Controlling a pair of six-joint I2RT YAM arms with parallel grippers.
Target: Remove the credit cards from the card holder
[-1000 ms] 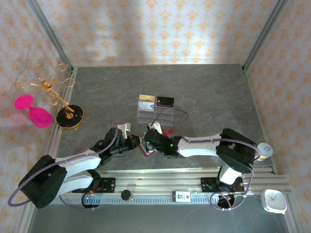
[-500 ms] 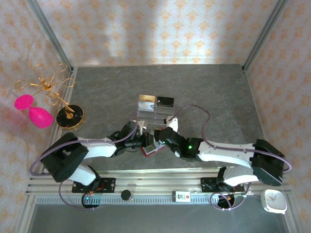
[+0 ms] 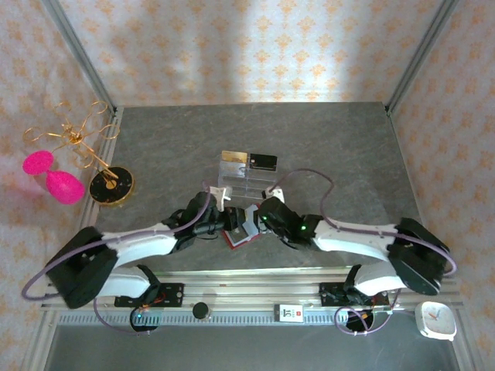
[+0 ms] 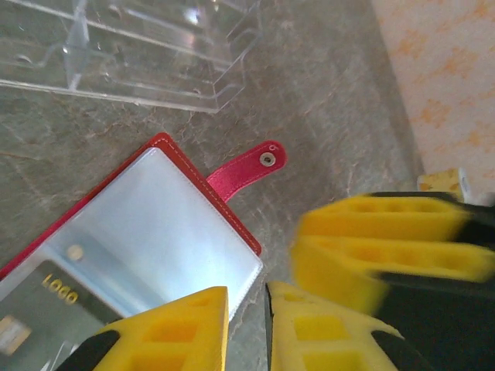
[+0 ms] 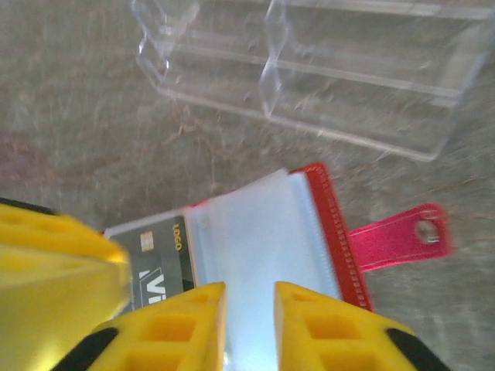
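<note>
The card holder (image 3: 240, 234) lies open on the table between both grippers, its red tab (image 4: 247, 164) pointing away. Its clear grey-blue sleeves (image 4: 155, 228) are spread flat. A dark credit card (image 5: 158, 267) marked LOGO sits inside a sleeve (image 4: 54, 301). I cannot make out a whitish card. My left gripper (image 4: 246, 313) hovers at the sleeve's corner, jaws a narrow gap apart with nothing held. My right gripper (image 5: 250, 317) stands just over the sleeve (image 5: 259, 247), also narrowly open. Each gripper's yellow fingers (image 4: 387, 247) blur into the other's view.
The clear acrylic tiered stand (image 3: 246, 184) is just beyond the wallet, holding a gold card (image 3: 233, 158) and a glossy black card (image 3: 263, 161). At the left wall are a gold wire rack (image 3: 77, 137) and pink objects (image 3: 56, 178). A white clock (image 3: 435, 319) lies off-table, near right.
Both grippers have shifted to the right above the wallet and still nearly touch over it. The right arm has moved slightly right; the wallet stays in place.
</note>
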